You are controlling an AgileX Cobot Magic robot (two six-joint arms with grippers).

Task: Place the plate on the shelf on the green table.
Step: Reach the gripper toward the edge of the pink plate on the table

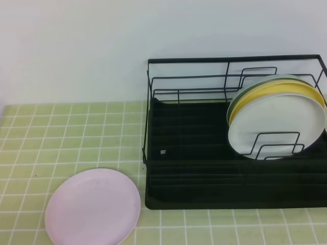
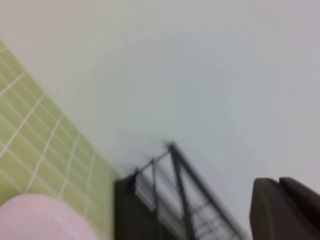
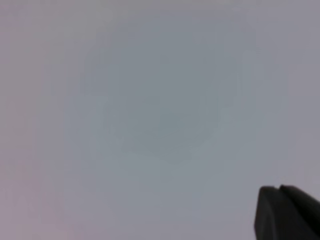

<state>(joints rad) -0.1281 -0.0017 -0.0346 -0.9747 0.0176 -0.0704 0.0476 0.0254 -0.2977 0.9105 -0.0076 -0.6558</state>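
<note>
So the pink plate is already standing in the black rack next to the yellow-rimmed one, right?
Not quite. The pink plate is not in the rack yet: it lies flat on the green tiled table, just left of the black rack. The exterior high view shows this. The yellow-rimmed plate does stand in the rack, at its right end.

I count one pink plate flat on my tabletop, one black wire shelf, and at least three plates upright in it.
</note>
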